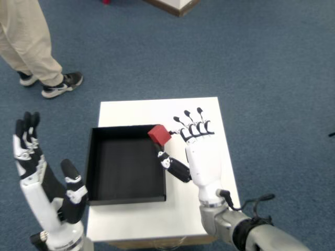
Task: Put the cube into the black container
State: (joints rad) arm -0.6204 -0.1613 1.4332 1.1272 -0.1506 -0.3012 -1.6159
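Head view: the red cube was held pinched between thumb and fingertips of the right hand, other fingers spread, above the right rim of the black container on the white table. No long axis was evident; one corner was turned toward the tray.

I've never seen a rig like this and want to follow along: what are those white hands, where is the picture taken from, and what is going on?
The camera looks down from a humanoid robot's head, so you see its own two hands. The right hand pinches a red cube over the right edge of a black container, which sits on a white table. The left hand is raised, open, holding nothing. A person's legs stand on the blue carpet beyond.
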